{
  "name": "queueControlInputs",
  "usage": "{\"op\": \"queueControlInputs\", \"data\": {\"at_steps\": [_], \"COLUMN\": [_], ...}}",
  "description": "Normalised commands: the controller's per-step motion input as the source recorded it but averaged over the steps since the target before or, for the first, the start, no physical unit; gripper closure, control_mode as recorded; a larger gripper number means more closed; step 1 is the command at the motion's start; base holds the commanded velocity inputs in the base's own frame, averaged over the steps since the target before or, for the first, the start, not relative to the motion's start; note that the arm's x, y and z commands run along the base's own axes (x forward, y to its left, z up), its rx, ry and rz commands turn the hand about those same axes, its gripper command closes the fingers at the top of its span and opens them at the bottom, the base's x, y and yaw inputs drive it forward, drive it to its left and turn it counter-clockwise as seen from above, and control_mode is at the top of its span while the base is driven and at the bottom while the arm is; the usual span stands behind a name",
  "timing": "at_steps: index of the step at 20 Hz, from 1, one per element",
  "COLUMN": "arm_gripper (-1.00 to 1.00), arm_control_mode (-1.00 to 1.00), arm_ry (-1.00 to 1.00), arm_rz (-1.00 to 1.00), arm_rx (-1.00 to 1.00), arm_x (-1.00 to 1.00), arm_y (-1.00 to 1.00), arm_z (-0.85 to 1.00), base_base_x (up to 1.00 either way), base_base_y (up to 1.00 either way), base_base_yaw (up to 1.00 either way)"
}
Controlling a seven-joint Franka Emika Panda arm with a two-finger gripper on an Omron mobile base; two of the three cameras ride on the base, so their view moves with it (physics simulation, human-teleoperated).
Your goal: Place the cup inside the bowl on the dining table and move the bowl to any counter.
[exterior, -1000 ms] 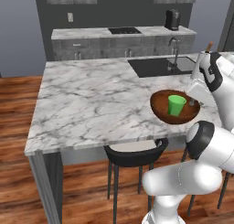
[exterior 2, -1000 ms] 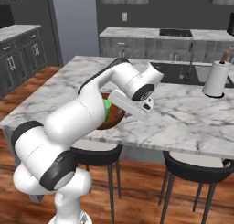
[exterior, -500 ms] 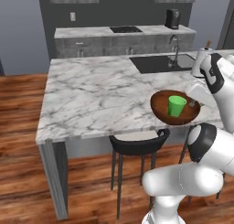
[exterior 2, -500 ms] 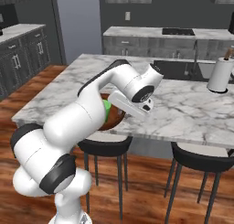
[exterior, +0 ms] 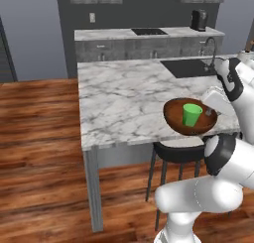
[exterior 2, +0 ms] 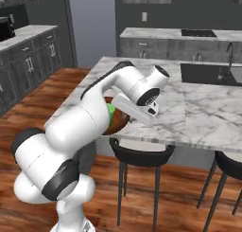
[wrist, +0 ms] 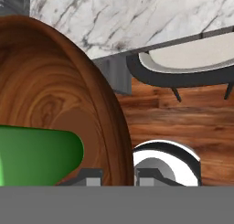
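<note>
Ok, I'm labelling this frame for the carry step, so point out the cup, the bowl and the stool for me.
cup point(exterior: 191, 114): left base view, on its green side wall.
bowl point(exterior: 174, 116): left base view, on the inner brown wall left of the cup.
stool point(exterior 2: 141, 151): right base view, on the dark seat below the table edge.

The arm is folded back over its base, the forearm reaching forward at tabletop height. The gripper point(wrist: 118, 176) has one finger on each side of the bowl point(wrist: 55, 104) rim, clamped.
</note>
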Motion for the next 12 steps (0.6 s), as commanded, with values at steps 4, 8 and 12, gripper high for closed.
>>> {"op": "queueControlInputs", "data": {"at_steps": [4,8,12], "arm_gripper": [1.0,1.0,1.0], "arm_control_mode": [1.0,1.0,1.0], "arm_ry": [0.0,0.0,0.0], "arm_rz": [0.0,0.0,0.0], "arm_rx": [0.0,0.0,0.0], "arm_x": [0.0,0.0,0.0], "arm_y": [0.0,0.0,0.0], "arm_z": [0.0,0.0,0.0], "base_base_x": [-0.01,0.0,0.0], "base_base_y": [0.84,0.86,0.85], "base_base_yaw": [0.0,0.0,0.0]}}
